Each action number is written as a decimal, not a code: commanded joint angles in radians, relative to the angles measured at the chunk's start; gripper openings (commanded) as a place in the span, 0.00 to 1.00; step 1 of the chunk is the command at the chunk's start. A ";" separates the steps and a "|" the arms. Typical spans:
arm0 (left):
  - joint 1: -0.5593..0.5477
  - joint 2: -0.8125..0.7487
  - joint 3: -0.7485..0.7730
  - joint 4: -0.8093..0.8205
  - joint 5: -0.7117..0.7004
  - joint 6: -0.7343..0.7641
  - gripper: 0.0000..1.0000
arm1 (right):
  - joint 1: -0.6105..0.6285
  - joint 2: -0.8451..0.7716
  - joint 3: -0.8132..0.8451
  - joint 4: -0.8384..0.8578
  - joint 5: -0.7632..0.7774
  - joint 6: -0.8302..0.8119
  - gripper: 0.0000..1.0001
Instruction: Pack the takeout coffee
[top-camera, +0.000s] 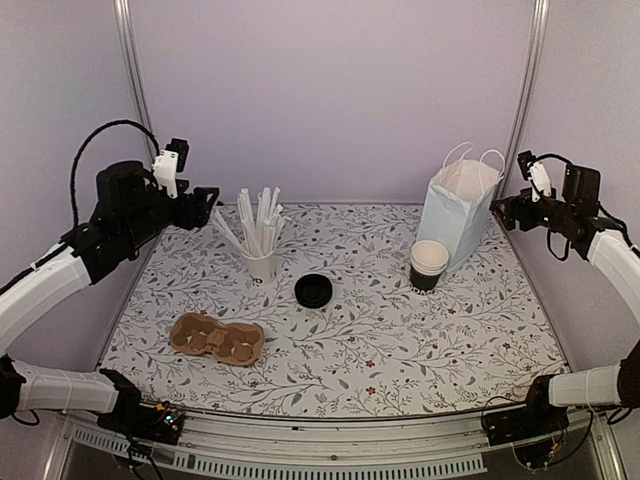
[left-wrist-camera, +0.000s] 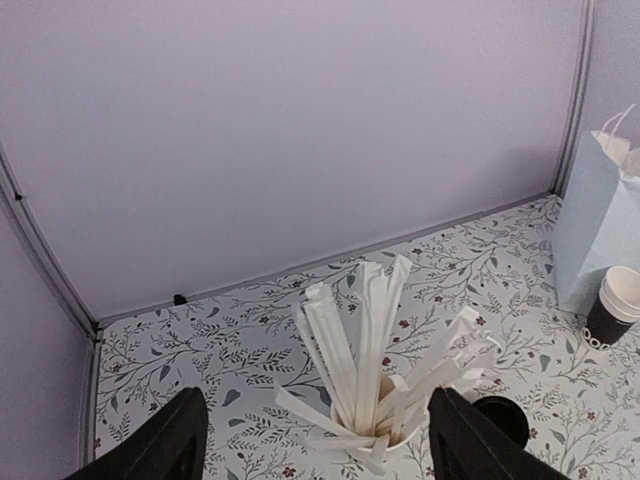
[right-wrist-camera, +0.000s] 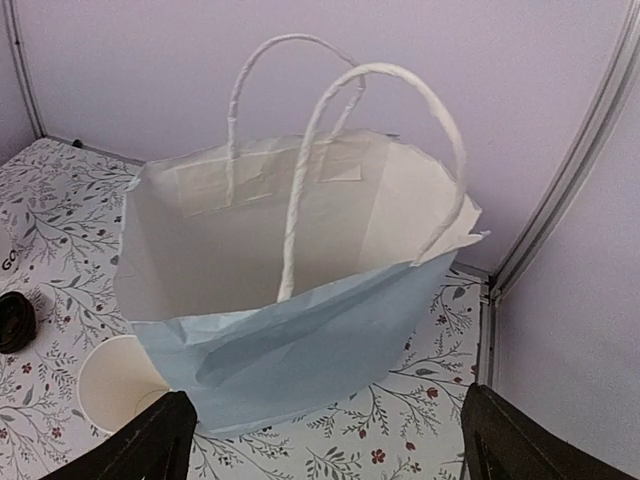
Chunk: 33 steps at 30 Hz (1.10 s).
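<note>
The cups (top-camera: 429, 265) are seen just beside the bag (top-camera: 458, 210). The left gripper (left-wrist-camera: 315, 450) and right gripper (right-wrist-camera: 320, 445) are spread wide, empty.

We see a tall pale blue paper bag (top-camera: 458, 212), matt and creased, white inside, with white twisted paper handles (right-wrist-camera: 299, 190). The small black paper cups (top-camera: 429, 272) look matt outside, with a smooth cream lining. The flat black round lid (top-camera: 313, 290) looks like plastic with a slight sheen. The brown two-hole cup carrier (top-camera: 217, 338) is rough moulded pulp. White paper-wrapped straws (left-wrist-camera: 355, 340) fill a white paper cup (top-camera: 261, 265). The leaf-printed tabletop (top-camera: 400, 350) is smooth and matt.
</note>
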 joint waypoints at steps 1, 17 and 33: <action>-0.116 0.039 0.043 0.018 0.081 0.062 0.77 | 0.020 -0.020 0.022 -0.085 -0.261 -0.128 0.94; -0.327 0.395 0.177 0.282 0.220 -0.018 0.68 | 0.482 0.206 0.265 -0.495 -0.101 -0.487 0.55; -0.372 0.497 0.177 0.250 0.472 -0.181 0.72 | 0.514 0.483 0.387 -0.629 0.077 -0.502 0.42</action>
